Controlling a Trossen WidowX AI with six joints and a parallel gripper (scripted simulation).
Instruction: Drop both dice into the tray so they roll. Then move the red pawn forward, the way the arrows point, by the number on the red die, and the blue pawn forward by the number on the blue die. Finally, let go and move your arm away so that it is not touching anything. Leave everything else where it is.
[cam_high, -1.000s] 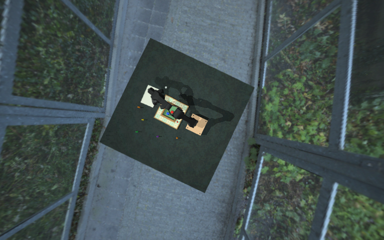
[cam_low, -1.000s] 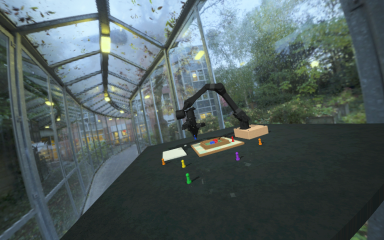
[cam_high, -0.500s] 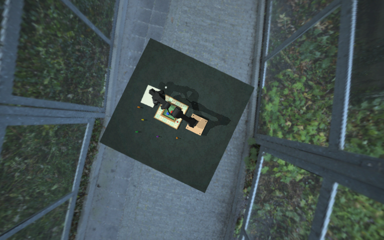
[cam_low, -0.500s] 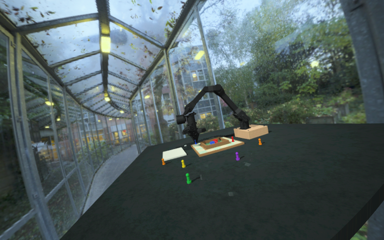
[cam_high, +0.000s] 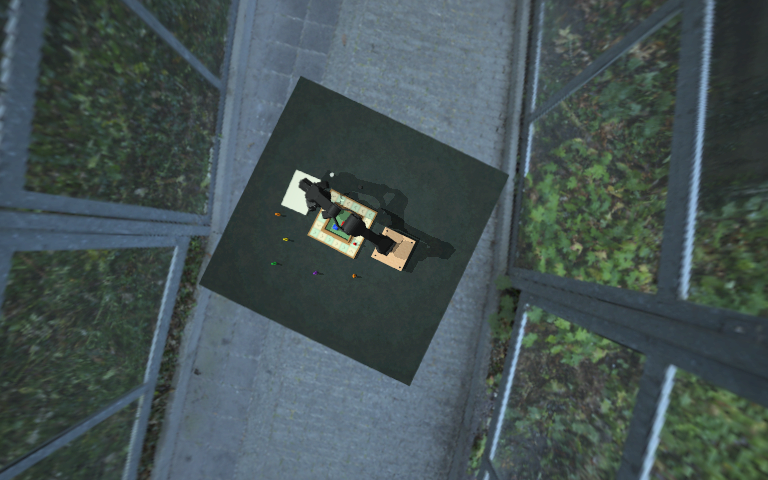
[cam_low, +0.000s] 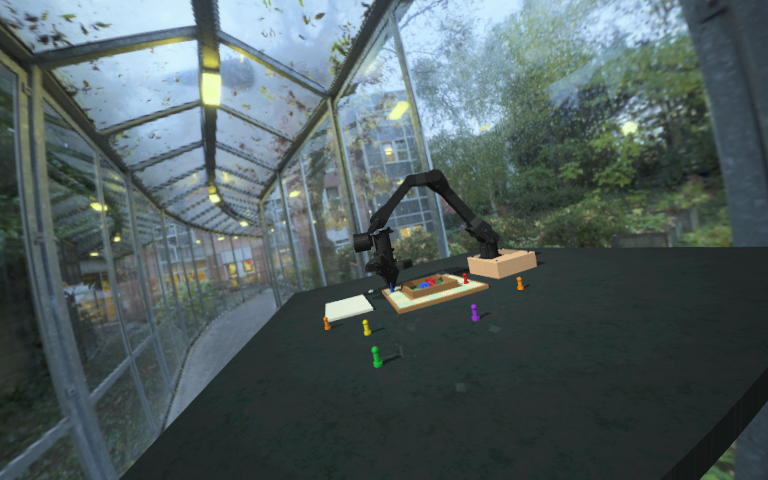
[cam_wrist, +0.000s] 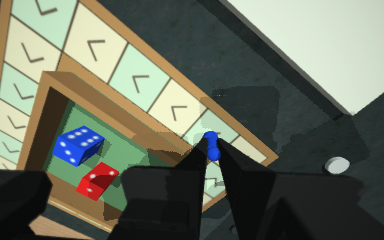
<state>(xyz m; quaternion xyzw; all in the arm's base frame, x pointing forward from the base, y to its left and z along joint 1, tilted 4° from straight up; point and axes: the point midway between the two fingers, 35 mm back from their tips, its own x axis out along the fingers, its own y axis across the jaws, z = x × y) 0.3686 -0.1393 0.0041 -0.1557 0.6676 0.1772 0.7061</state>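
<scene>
My gripper (cam_wrist: 211, 141) (cam_low: 391, 282) is shut on the blue pawn (cam_wrist: 211, 137) (cam_low: 391, 289). It holds the pawn upright, low over a pale green square near the corner of the game board (cam_wrist: 95, 47) (cam_low: 450, 295) (cam_high: 338, 244) that faces the white pad. I cannot tell whether the pawn touches the square. The blue die (cam_wrist: 78, 145) (cam_low: 423, 284) (cam_high: 335, 227) and the red die (cam_wrist: 97, 181) (cam_low: 431, 280) lie side by side in the wooden tray (cam_wrist: 35, 130) (cam_low: 425, 293) in the board's middle. The red pawn (cam_low: 465, 277) (cam_high: 355, 243) stands on the board's edge nearest the arm base.
A white pad (cam_wrist: 325, 40) (cam_low: 348, 307) (cam_high: 291, 196) lies just past the board's corner, with a small white disc (cam_wrist: 336, 164) (cam_high: 331, 174) beside it. Spare pawns stand on the table: orange (cam_low: 326, 323), yellow (cam_low: 366, 327), green (cam_low: 376, 357), purple (cam_low: 474, 312) and another orange (cam_low: 519, 283). The arm's wooden base (cam_low: 501, 263) (cam_high: 403, 253) stands behind the board.
</scene>
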